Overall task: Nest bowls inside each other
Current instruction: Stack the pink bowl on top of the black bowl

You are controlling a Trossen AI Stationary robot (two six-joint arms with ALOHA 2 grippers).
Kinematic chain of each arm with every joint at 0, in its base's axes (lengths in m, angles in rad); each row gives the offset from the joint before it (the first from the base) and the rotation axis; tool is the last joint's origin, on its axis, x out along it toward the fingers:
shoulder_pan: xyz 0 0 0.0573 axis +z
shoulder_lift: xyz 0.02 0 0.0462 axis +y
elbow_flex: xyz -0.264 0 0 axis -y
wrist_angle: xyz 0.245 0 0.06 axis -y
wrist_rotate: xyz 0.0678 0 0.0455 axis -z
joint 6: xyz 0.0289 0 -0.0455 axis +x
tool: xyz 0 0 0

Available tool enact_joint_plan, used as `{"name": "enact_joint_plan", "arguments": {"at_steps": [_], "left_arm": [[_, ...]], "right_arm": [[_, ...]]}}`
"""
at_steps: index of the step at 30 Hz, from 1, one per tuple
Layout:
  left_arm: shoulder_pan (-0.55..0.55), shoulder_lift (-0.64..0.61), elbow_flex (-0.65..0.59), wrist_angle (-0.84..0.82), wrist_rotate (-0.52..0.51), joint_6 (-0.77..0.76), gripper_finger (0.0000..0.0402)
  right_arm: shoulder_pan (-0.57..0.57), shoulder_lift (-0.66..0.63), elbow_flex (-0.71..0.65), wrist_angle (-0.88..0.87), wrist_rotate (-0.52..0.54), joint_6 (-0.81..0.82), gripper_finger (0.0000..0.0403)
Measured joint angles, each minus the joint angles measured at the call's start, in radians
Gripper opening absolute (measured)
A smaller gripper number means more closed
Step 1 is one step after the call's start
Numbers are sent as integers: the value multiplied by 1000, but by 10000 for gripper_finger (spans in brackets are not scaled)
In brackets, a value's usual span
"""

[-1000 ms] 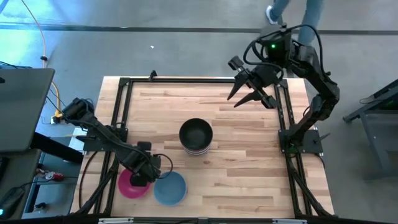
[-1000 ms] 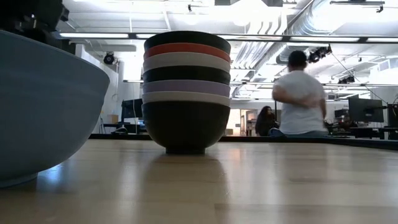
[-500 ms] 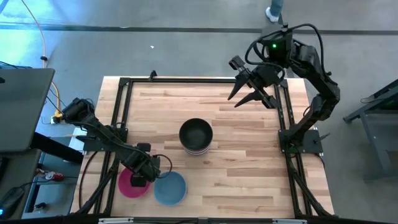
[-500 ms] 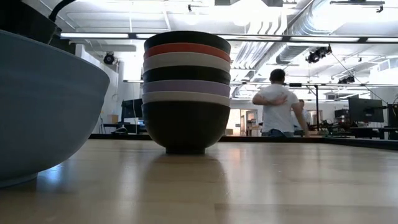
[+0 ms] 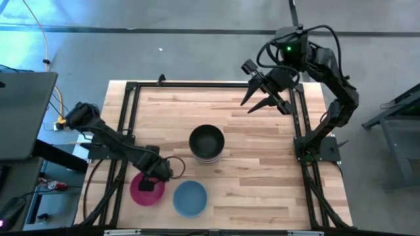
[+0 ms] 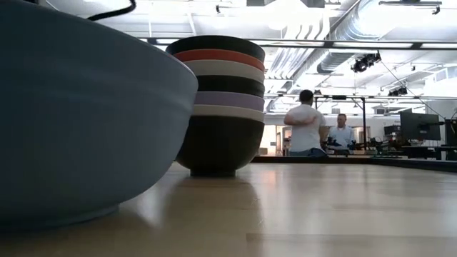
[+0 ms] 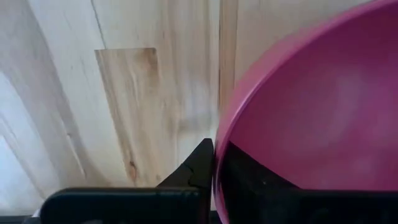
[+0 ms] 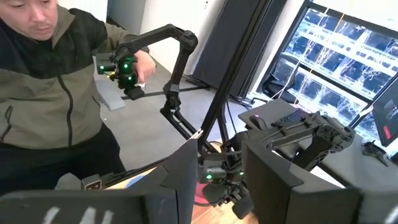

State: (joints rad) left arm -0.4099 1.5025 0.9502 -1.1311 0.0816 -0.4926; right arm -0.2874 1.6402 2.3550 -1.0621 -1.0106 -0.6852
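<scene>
Your left gripper sits low at the near left of the bench — jaws closed on the rim of the magenta pink bowl, one finger inside and one outside as the left wrist view shows. Just beside that bowl you have the light blue bowl, upright on the wood and free, while the stack of nested bowls stands mid-bench with a black one on top. Your right gripper hangs over the far right edge, well apart from every bowl — jaws spread, holding nothing.
</scene>
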Motion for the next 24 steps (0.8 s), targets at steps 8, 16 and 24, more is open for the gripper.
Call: {"name": "enact_joint_plan", "arguments": {"at_steps": [8,16,24], "left_arm": [[118,-66,64,-103,-10,95,4],[296,-156,155,-219,-4,202,2],[530,-201,305,-289,84,310,1]], "right_arm": [[0,0,0,-65,63,8,119],[0,0,0,-152,106,8,119],[0,0,0,-178,123,15,119]]}}
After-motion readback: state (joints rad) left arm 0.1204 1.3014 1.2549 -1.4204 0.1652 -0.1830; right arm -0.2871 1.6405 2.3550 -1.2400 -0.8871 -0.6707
